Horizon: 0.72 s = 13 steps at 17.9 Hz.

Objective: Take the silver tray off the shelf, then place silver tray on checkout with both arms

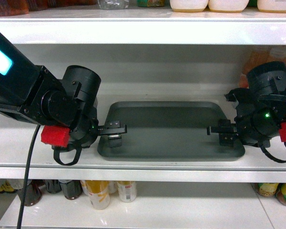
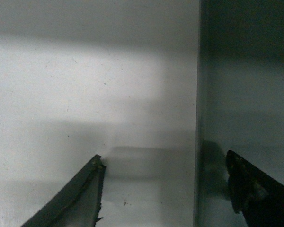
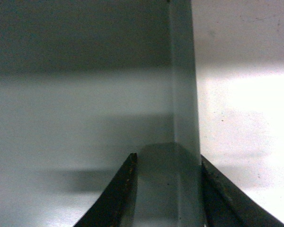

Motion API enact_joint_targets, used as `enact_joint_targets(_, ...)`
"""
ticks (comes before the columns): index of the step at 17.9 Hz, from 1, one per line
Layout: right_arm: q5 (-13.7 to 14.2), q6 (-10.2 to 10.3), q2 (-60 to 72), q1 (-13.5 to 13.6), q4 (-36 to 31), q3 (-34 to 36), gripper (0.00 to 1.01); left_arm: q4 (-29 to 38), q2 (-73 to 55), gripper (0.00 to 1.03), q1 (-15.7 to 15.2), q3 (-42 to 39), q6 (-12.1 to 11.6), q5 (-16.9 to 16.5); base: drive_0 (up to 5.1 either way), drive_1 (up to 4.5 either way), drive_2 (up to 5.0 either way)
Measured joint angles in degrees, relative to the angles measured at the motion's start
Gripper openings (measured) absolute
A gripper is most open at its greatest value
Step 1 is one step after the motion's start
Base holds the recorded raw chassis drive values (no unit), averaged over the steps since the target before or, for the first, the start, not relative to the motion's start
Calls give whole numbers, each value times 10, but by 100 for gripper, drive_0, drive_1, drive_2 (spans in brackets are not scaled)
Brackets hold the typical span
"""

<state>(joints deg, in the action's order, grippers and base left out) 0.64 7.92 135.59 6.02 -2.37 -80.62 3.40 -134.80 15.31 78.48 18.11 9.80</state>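
Left arm [image 1: 33, 95] reached in from the left, cyan panel lit, red block under the wrist. Left gripper [image 1: 115, 132] sat at the left rim of the tray [image 1: 171, 129]; fingers [image 2: 78, 198] spread wide in the wrist view, one over the white shelf [image 2: 85, 94], the other over the tray floor, rim edge running between them. No contact with the rim visible.

Tray lay flat on the middle shelf board, long side toward the front lip, near the front edge.

Right gripper [image 1: 225, 133] sat at the tray's right rim. Fingers [image 3: 118, 198] narrowly parted in the wrist view, straddling the raised rim [image 3: 184, 94], one inside the tray, one on the shelf side, only the latter close against the rim; firm pinch could not be confirmed. Right arm [image 1: 269, 105] came in from the right, green light on.

Bottles [image 1: 100, 193] stood on the lower shelf.
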Motion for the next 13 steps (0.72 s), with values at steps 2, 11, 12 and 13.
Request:
enact_joint_targets(2, 3, 1, 0, 0, 3, 0, 27, 0, -1, 62, -3, 0, 5, -7, 0, 0, 0)
enact_joint_targets(11, 14, 4, -14, 2, -40, 40, 4, 40, 5, 3, -8, -32, 42, -63, 0, 0, 0)
enact_joint_targets(12, 23, 4, -17, 4, -39, 45, 4, 47, 10, 3, -7, -42, 44, -63, 0, 0, 0)
enact_joint_targets(13, 23, 6, -24, 6, -44, 57, 4, 56, 17, 3, -7, -56, 46, -65, 0, 0, 0)
